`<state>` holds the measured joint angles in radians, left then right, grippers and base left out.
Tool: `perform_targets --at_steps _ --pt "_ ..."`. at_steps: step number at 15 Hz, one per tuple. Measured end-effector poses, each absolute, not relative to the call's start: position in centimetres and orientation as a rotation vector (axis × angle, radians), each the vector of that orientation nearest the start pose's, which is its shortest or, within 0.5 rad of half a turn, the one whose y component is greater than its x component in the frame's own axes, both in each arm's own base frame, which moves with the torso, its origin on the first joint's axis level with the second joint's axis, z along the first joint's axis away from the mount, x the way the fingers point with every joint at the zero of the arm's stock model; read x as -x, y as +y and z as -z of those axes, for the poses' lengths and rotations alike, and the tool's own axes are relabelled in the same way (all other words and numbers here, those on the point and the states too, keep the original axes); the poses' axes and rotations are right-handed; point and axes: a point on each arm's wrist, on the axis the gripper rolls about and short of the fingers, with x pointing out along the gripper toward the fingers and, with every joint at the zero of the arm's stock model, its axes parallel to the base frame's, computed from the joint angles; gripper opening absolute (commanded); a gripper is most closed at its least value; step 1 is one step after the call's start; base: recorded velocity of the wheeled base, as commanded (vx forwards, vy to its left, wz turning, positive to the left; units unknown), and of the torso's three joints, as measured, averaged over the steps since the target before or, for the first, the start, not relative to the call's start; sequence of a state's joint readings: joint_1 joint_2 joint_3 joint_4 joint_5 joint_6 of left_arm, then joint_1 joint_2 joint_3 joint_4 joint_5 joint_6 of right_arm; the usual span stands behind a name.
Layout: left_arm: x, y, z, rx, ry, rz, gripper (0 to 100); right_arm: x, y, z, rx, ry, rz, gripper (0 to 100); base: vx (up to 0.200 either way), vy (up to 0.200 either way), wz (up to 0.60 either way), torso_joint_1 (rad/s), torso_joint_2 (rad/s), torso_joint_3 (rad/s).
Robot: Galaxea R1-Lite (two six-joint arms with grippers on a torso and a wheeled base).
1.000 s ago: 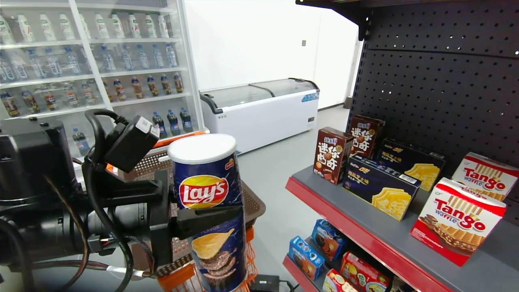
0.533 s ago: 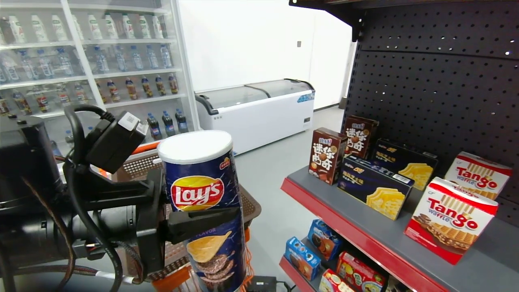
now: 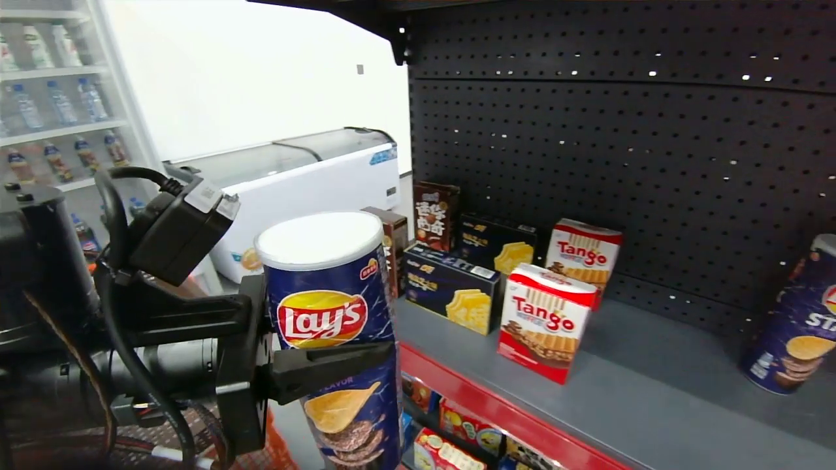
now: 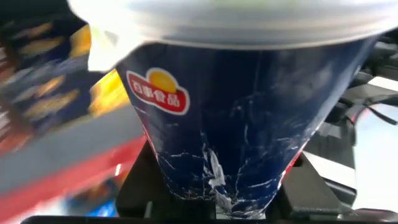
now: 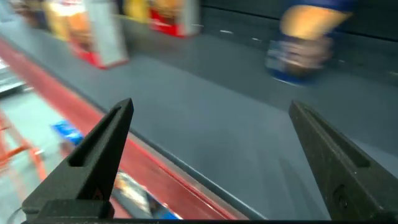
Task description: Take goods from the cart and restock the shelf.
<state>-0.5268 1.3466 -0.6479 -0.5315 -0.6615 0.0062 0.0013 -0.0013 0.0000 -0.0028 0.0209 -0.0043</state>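
Note:
A tall blue chips can (image 3: 326, 313) with a white lid stands upright in my left gripper (image 3: 326, 356), which is shut on its middle, out in front of the shelf's left end. The left wrist view shows the can (image 4: 249, 124) close up between the dark fingers (image 4: 305, 193). The grey shelf board (image 3: 620, 391) with a red front edge runs to the right. My right gripper (image 5: 214, 162) is open with nothing in it, above the shelf board (image 5: 217, 124). A second blue can (image 3: 793, 326) stands on the shelf at far right, blurred in the right wrist view (image 5: 305, 37).
On the shelf stand two red-and-white wafer boxes (image 3: 545, 320), dark blue boxes (image 3: 450, 290) and brown boxes (image 3: 434, 215). Bare board lies between the wafer boxes and the far can. A black pegboard (image 3: 620, 163) backs the shelf. Small packs (image 3: 450, 424) fill the lower shelf. A white chest freezer (image 3: 300, 183) stands behind.
The whole head picture has swung right, so the shelf has come to the middle and a second can has come into sight. The left gripper still holds the chips can the same way.

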Motion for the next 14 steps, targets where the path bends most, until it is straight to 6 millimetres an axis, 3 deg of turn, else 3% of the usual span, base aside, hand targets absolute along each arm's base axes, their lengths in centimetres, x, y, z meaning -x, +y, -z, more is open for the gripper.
perform_targets --at_steps 1,13,14 --pt "-17.57 -11.91 -22.16 0.006 0.174 1.189 0 2.29 0.04 -7.57 0.004 -0.004 -0.022 100 0.000 0.000 -0.60 0.007 0.00 0.002" --pt "-17.58 -11.91 -22.14 0.006 0.175 1.189 0 2.29 0.04 -7.57 0.004 -0.004 -0.023 100 0.000 0.000 0.00 0.000 0.00 0.000" --pt "-17.58 -11.91 -22.14 0.006 0.175 1.189 0 2.29 0.05 -7.57 0.004 -0.004 -0.022 100 0.000 0.000 -0.60 0.002 0.00 0.002"
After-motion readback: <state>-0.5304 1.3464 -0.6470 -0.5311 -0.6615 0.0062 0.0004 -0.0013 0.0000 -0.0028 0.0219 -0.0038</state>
